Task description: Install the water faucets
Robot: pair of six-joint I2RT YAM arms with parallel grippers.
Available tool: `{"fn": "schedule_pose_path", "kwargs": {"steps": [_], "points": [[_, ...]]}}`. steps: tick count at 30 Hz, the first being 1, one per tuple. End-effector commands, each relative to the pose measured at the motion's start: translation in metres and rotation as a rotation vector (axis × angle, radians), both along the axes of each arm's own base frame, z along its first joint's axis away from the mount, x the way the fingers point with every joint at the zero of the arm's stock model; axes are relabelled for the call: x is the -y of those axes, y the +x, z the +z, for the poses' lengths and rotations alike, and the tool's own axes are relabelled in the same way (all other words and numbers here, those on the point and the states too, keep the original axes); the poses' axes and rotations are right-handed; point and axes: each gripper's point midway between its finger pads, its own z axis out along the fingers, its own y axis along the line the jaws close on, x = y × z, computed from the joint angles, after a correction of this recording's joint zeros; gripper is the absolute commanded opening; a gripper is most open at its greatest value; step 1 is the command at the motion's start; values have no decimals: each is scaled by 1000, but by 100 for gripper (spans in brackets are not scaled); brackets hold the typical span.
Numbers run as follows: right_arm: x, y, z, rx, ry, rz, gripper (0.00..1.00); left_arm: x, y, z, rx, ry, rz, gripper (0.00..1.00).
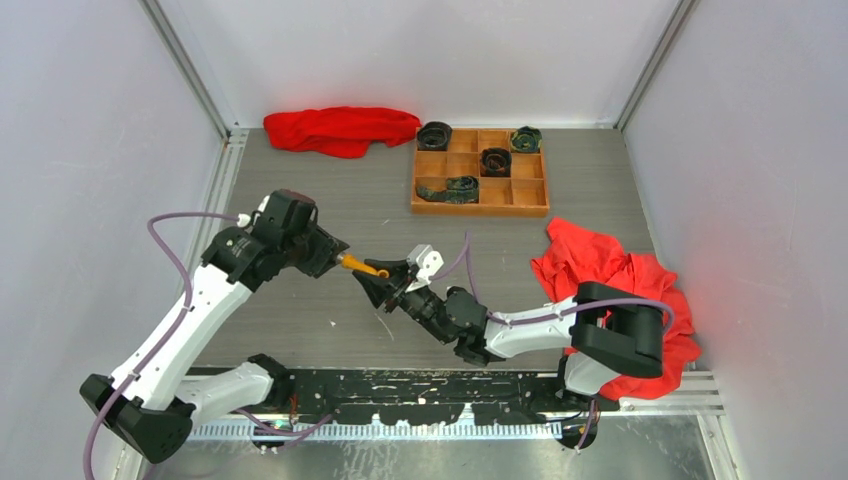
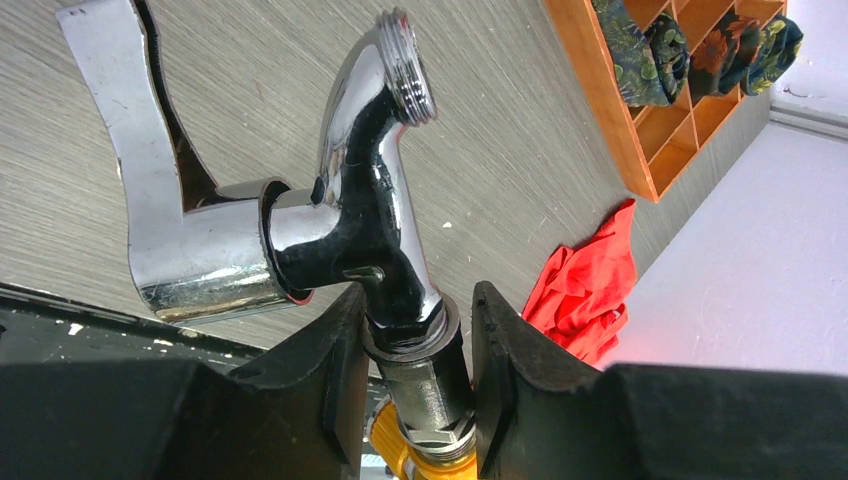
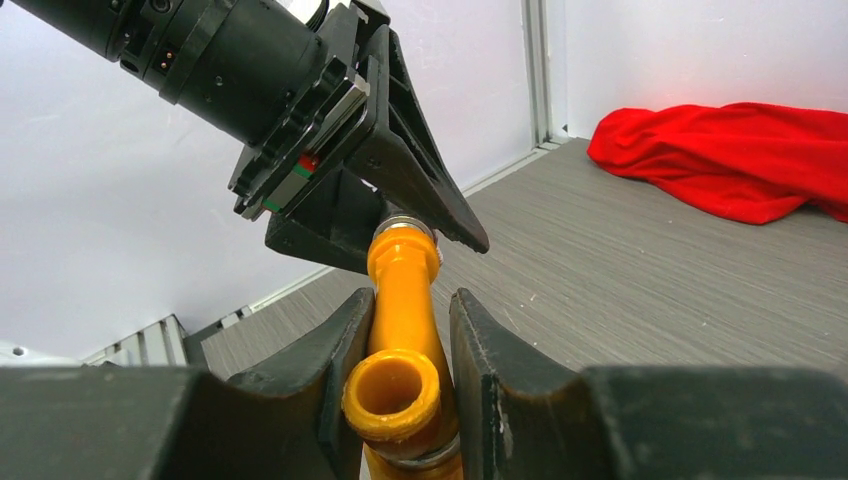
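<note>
While the left fingers (image 2: 520,385) clamp the threaded neck of the silver faucet (image 2: 365,200), the right fingers (image 3: 500,390) are closed tight around the orange-yellow faucet (image 3: 402,300). The two pieces meet end to end, held in the air above the table (image 1: 330,205), between the arms.

The grey table (image 1: 330,200) holds a wooden tray (image 1: 480,210), far red cloth (image 1: 340,130) and near red cloth (image 1: 600,265).

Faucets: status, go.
Left pincer shut on silver faucet at its neck. Right pincer shut on orange-yellow faucet. Pieces meet end to end, off the table. Nothing in the way.
</note>
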Motion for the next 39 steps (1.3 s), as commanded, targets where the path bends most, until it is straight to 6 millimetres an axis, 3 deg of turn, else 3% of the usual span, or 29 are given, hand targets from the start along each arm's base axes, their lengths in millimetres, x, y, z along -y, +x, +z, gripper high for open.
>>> {"fn": "schedule_pose_path", "kwargs": {"steps": [1,9,14,20,35,39], "points": [[13,1,57,-84,341,49,0,21,1,33,138,-93,-110,0],[21,-1,62,-108,445,83,0,18,4,34,178,-137,-50,0],[15,-13,63,-72,420,157,1,11,7,36,214,-139,-11,0],[1,-37,59,53,307,271,1,10,10,47,234,-141,2,0],[-16,-70,37,461,-74,386,0,16,1,37,166,-153,-26,0],[-16,-70,34,453,-88,387,0,20,5,40,197,-166,-49,0]]}}
